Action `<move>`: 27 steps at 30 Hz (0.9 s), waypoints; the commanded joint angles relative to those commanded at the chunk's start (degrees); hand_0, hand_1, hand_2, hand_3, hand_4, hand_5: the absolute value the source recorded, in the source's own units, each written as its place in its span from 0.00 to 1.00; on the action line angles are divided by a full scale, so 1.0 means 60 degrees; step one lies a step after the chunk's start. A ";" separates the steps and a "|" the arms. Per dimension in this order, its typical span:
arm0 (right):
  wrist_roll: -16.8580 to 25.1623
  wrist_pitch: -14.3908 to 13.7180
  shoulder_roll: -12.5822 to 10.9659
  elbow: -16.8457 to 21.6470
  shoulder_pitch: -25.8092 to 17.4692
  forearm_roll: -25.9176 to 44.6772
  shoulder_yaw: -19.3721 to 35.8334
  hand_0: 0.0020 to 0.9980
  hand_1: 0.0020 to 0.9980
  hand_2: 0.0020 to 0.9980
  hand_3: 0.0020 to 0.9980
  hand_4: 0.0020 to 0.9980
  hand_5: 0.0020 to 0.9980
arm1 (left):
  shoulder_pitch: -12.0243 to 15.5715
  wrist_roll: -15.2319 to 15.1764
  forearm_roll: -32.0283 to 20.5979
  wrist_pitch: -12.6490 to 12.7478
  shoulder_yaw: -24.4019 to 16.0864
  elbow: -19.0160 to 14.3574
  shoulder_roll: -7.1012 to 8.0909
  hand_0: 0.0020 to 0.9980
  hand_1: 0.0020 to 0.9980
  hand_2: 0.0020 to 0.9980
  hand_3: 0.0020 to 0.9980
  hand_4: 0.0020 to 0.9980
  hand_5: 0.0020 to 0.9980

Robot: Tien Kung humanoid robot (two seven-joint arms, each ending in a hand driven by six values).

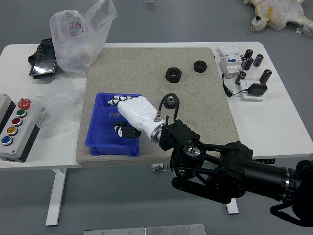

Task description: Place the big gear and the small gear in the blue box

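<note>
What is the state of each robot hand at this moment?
Right hand: open, fingers spread over the blue box, nothing visible in its grasp.
Left hand: not in view, so cannot be told.

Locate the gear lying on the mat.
In the head view, the gear is right of the blue box, on the nearer side of the left black nut.

Gear: dark, round, toothed, on the mat right of the box.
Blue box: rectangular, open-topped, upright on the mat.
Metal piece: inside box, too small to identify.
</note>
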 joint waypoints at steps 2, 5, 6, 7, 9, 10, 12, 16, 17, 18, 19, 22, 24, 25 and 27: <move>0.0015 -0.0028 -0.0006 0.0020 -0.0011 0.0015 0.0031 0.66 0.88 0.93 0.97 0.81 0.38 | 0.0005 0.0010 0.0006 -0.0003 -0.0009 -0.0003 -0.0002 0.70 0.48 0.52 0.71 0.72 0.53; 0.0211 -0.0357 -0.0063 0.0116 -0.0067 0.0093 0.0300 0.62 0.83 0.90 0.94 0.85 0.42 | 0.0013 0.0014 -0.0026 0.0000 0.0008 -0.0007 -0.0006 0.70 0.48 0.52 0.71 0.72 0.53; 0.0284 -0.0485 -0.0096 0.0152 -0.0081 0.0125 0.0434 0.62 0.83 0.90 0.94 0.85 0.42 | 0.0013 0.0014 -0.0036 0.0001 0.0016 -0.0008 -0.0008 0.70 0.48 0.52 0.71 0.72 0.53; 0.0361 -0.0621 -0.0139 0.0190 -0.0094 0.0163 0.0603 0.62 0.83 0.90 0.94 0.85 0.42 | 0.0014 0.0013 -0.0050 0.0002 0.0026 -0.0010 -0.0011 0.70 0.48 0.52 0.71 0.72 0.53; 0.0463 -0.0871 -0.0286 0.0203 -0.0099 0.0205 0.1008 0.62 0.83 0.90 0.94 0.85 0.42 | 0.0009 0.0011 -0.0088 0.0007 0.0052 -0.0014 -0.0014 0.70 0.48 0.52 0.71 0.72 0.53; 0.0487 -0.0952 -0.0367 0.0151 -0.0087 0.0221 0.1221 0.62 0.83 0.90 0.94 0.85 0.42 | 0.0008 0.0007 -0.0115 0.0010 0.0073 -0.0016 -0.0013 0.70 0.48 0.52 0.71 0.72 0.53; 0.0490 -0.1002 -0.0510 -0.0110 -0.0025 0.0255 0.1615 0.59 0.81 0.88 0.92 0.82 0.39 | 0.0012 0.0013 -0.0127 0.0010 0.0077 -0.0021 -0.0011 0.70 0.48 0.52 0.71 0.72 0.53; 0.0425 -0.0852 -0.0727 -0.0885 0.0168 0.0542 0.1996 0.59 0.81 0.88 0.92 0.82 0.39 | 0.0036 0.0044 -0.0089 0.0004 0.0030 -0.0025 -0.0014 0.70 0.48 0.52 0.71 0.72 0.53; 0.0400 -0.0781 -0.0761 -0.1119 0.0227 0.0646 0.1965 0.60 0.83 0.91 0.94 0.83 0.38 | 0.0043 0.0054 -0.0063 0.0000 0.0006 -0.0025 -0.0014 0.70 0.48 0.52 0.71 0.72 0.53; 0.0377 -0.0718 -0.0774 -0.1298 0.0276 0.0737 0.1896 0.60 0.83 0.91 0.94 0.83 0.38 | 0.0045 0.0063 -0.0037 -0.0004 -0.0018 -0.0025 -0.0015 0.70 0.48 0.52 0.71 0.72 0.53; 0.0361 -0.0659 -0.0776 -0.1477 0.0324 0.0826 0.1811 0.60 0.83 0.91 0.94 0.83 0.38 | 0.0044 0.0068 -0.0018 -0.0007 -0.0035 -0.0025 -0.0016 0.70 0.48 0.52 0.71 0.72 0.53; 0.0333 -0.0481 -0.0745 -0.2062 0.0481 0.1097 0.1460 0.60 0.83 0.91 0.94 0.83 0.38 | 0.0023 0.0059 -0.0016 -0.0008 -0.0028 -0.0024 -0.0018 0.70 0.48 0.52 0.71 0.72 0.53; 0.0367 -0.0395 -0.0692 -0.2477 0.0608 0.1310 0.1153 0.61 0.84 0.91 0.95 0.85 0.38 | -0.0003 0.0043 -0.0035 -0.0009 0.0003 -0.0024 -0.0021 0.70 0.48 0.52 0.71 0.72 0.53; 0.0398 -0.0369 -0.0662 -0.2661 0.0667 0.1410 0.1012 0.61 0.84 0.91 0.95 0.85 0.38 | -0.0013 0.0037 -0.0044 -0.0010 0.0015 -0.0024 -0.0023 0.70 0.48 0.52 0.71 0.72 0.53; 0.0492 -0.0320 -0.0581 -0.3097 0.0802 0.1659 0.0683 0.61 0.84 0.91 0.95 0.85 0.38 | -0.0032 0.0030 -0.0050 -0.0015 0.0032 -0.0026 -0.0029 0.70 0.48 0.52 0.71 0.72 0.53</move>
